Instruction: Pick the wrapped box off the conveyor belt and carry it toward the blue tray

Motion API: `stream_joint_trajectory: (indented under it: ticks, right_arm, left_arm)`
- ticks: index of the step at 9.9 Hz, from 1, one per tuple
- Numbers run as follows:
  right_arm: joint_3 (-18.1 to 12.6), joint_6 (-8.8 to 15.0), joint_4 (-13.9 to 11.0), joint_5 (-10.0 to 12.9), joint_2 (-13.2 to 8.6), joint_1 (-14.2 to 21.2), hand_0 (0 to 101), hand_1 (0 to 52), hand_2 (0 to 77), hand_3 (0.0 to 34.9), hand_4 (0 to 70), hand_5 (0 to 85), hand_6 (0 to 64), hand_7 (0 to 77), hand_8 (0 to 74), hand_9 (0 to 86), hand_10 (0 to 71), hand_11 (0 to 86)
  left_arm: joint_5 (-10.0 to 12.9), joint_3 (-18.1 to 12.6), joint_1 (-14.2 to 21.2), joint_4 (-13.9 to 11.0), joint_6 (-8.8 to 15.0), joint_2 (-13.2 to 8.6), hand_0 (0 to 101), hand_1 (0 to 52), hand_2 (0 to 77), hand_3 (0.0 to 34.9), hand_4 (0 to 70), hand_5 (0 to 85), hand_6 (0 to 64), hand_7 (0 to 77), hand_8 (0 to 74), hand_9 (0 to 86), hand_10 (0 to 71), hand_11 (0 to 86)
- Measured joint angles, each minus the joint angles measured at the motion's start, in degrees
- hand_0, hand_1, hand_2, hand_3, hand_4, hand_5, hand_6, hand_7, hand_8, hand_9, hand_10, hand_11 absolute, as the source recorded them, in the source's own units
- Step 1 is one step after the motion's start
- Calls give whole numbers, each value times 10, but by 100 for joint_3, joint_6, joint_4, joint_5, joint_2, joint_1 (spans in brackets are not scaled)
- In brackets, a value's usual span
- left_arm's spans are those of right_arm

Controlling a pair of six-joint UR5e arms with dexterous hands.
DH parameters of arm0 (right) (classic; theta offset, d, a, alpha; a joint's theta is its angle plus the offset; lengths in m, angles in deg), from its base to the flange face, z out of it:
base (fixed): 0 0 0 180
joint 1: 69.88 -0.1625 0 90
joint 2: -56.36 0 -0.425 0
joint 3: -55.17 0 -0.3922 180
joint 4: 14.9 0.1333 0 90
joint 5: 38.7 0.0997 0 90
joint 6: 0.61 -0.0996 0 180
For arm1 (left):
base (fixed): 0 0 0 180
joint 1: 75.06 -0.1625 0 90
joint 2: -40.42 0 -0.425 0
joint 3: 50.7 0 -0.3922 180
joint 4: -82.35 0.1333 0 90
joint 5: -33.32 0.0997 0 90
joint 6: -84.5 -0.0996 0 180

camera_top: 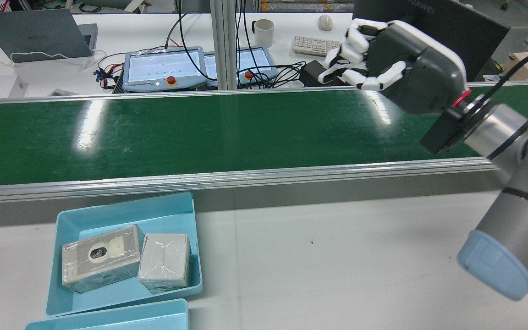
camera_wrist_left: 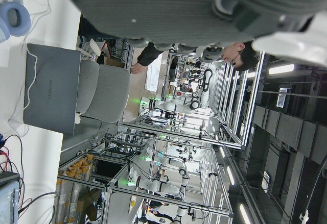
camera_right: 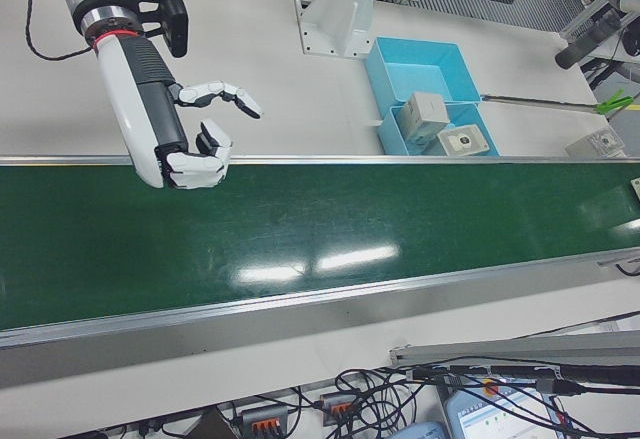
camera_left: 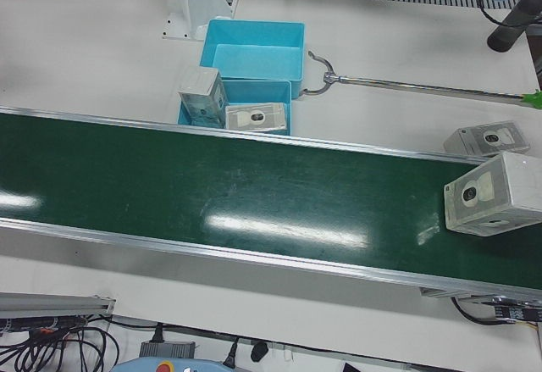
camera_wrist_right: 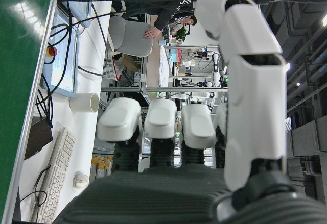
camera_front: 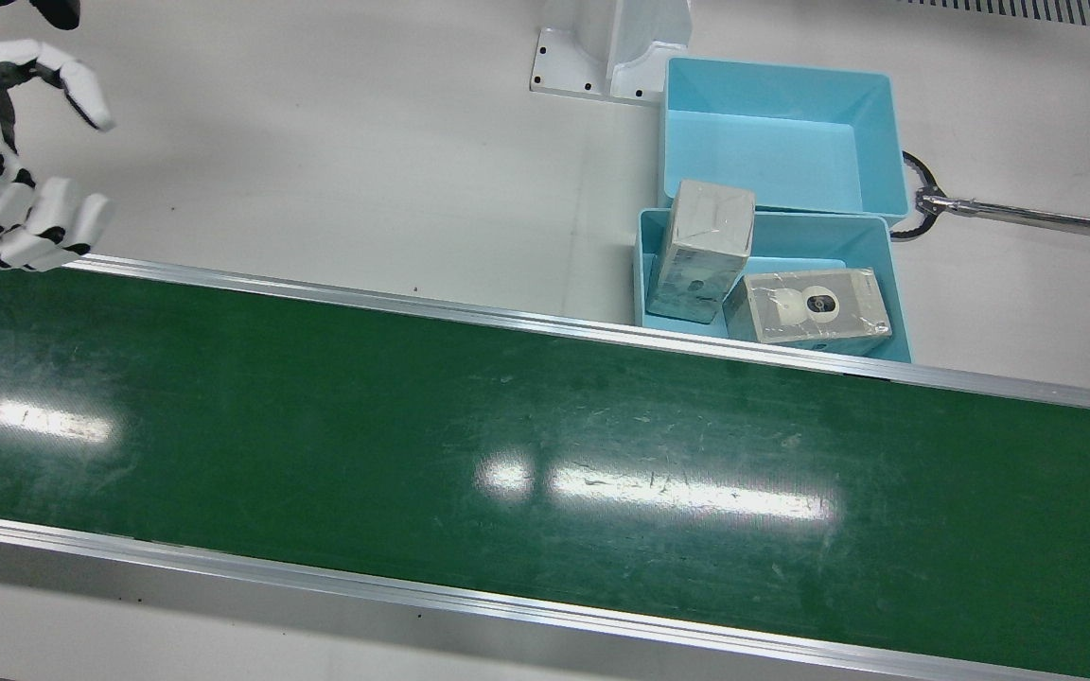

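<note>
A wrapped box [camera_left: 495, 194] with a camera picture lies on the green conveyor belt [camera_front: 507, 426] at its far end, on the robot's left side. A second wrapped box [camera_left: 487, 139] sits just beyond the belt's rail there. Two more wrapped boxes [camera_front: 701, 251] [camera_front: 805, 307] rest in the nearer blue tray [camera_front: 796, 248], one on end and one flat. My right hand [camera_front: 15, 161] is mostly closed and empty, hovering over the belt's robot-side rail, far from every box; it also shows in the rear view [camera_top: 383, 50]. My left hand [camera_wrist_left: 204, 4] shows only as a grey palm edge.
A second, empty blue tray [camera_front: 777, 142] sits behind the first. A white pedestal [camera_front: 611, 47] stands beside it. A metal rod with a hooked end [camera_front: 1028, 216] lies on the white table. Across the belt are screens [camera_top: 163, 68], a keyboard [camera_top: 314, 44] and cables.
</note>
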State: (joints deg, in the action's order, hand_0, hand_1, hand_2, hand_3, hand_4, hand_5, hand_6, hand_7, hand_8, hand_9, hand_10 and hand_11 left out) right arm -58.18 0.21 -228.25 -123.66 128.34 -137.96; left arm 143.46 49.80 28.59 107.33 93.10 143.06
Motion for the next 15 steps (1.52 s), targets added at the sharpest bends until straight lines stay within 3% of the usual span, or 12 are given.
stream_joint_trajectory:
  ticks: [1,2,3,4,5,6,7,9,10,11,12,15]
  right_arm:
    - [67,-26,33,-46,0,-102,531,87,360,8,595,698,627,698,709,704,704,714]
    - [157,-38,304,-150,1,-147,531,87,360,8,595,698,627,698,709,704,704,714]
    - [301,-55,765,-256,1,-147,504,98,256,9,562,698,627,698,600,698,627,704]
    - [437,-76,1231,-325,4,-103,482,158,131,6,398,551,573,578,453,545,567,627]
    - [528,-89,1568,-360,6,-20,482,158,131,6,398,551,573,578,453,545,480,540]
    - [601,-99,1758,-376,6,72,482,158,131,6,398,551,573,578,453,545,480,540]
    - [669,-109,1859,-383,5,151,496,196,120,34,224,376,431,404,267,365,295,365]
    - [757,-131,1936,-391,-4,226,490,164,104,99,27,213,289,235,49,196,76,196]
    - [765,-137,1927,-394,-9,199,490,164,131,31,65,125,109,169,0,16,0,16]
    - [725,-153,1877,-419,-12,141,490,164,131,31,65,125,109,169,0,16,0,16]
    - [643,-156,1750,-474,-11,95,503,196,147,12,76,164,0,180,0,27,0,16]
    - [468,-110,1181,-586,36,21,513,213,191,34,71,169,22,213,0,44,0,16]
  left_arm:
    - [0,0,0,0,0,0,0,0,11,0,0,11,0,5,5,0,5,0]
    - [0,0,0,0,0,0,0,0,11,0,0,11,0,5,5,0,5,0]
    - [0,0,0,0,0,0,0,0,11,0,0,11,0,5,5,0,5,0]
    - [0,0,0,0,0,0,0,0,11,0,0,11,0,5,5,0,0,5]
    - [0,0,0,0,0,0,0,0,11,0,0,11,0,5,5,0,0,5]
    - [0,0,0,0,0,0,0,0,11,0,0,11,0,5,5,0,0,0]
    - [0,0,0,0,0,0,0,0,11,0,0,11,0,5,5,0,0,0]
    - [0,0,0,0,0,0,0,0,5,0,0,11,0,5,5,0,5,0]
    - [0,0,0,0,0,0,0,0,5,0,0,11,0,5,5,0,5,0]
    - [0,0,0,0,0,0,0,0,11,0,0,11,0,5,5,0,5,0]
    - [0,0,0,0,0,0,0,0,11,0,0,11,0,5,5,0,5,0]
    - [0,0,0,0,0,0,0,0,11,0,0,11,0,5,5,0,5,5]
